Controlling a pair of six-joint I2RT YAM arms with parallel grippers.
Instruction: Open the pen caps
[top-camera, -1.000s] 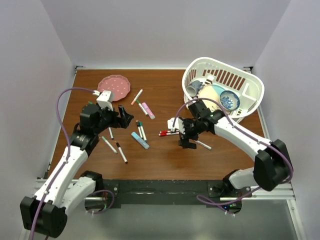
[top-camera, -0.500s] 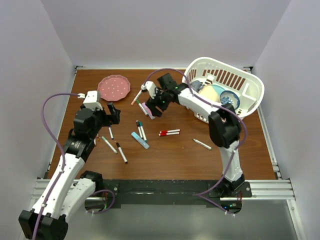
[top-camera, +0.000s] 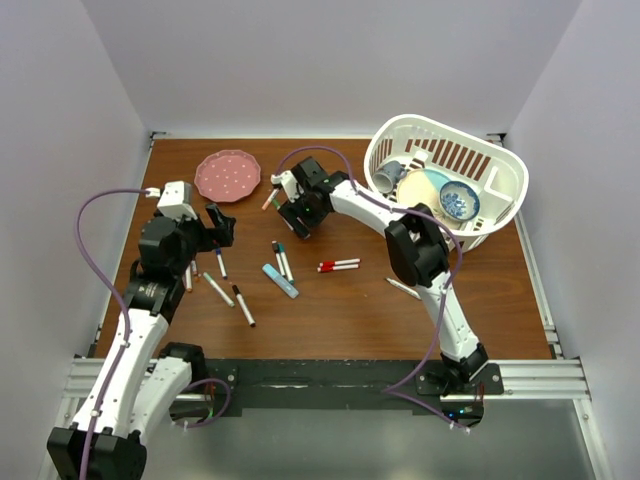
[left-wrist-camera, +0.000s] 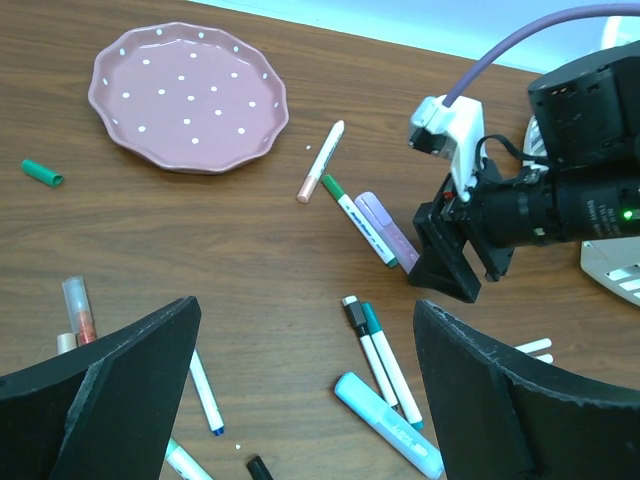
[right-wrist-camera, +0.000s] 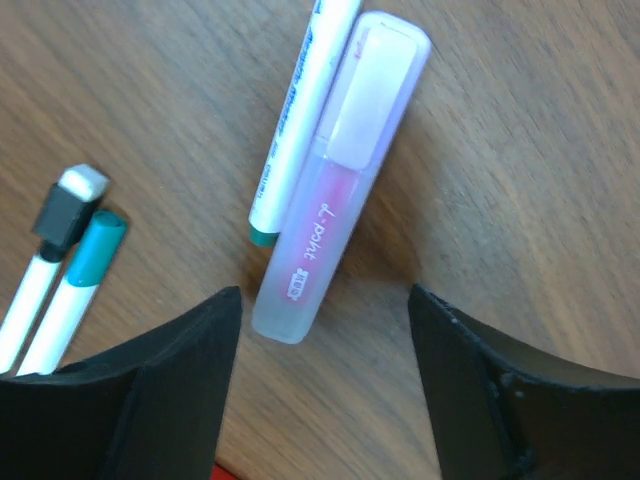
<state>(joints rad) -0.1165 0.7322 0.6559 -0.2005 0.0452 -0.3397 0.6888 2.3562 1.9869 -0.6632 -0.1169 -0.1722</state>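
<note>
Wooden table (top-camera: 350, 312) strewn with pens (top-camera: 283, 262); right pincer (right-wrist-camera: 322, 300) gaping above pink highlighter (right-wrist-camera: 330, 200); left pincer (left-wrist-camera: 305, 305) gaping, empty.

Left claw (top-camera: 220, 226), right claw (top-camera: 297, 219) agape

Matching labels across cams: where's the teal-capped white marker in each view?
Top external: teal-capped marker mid-table, nearer the arm bases than the right gripper.
Left wrist: teal-capped marker lower centre.
Right wrist: teal-capped marker at left edge.
Shared landmark: black-capped marker lying alongside it, on its left in every view.
</note>
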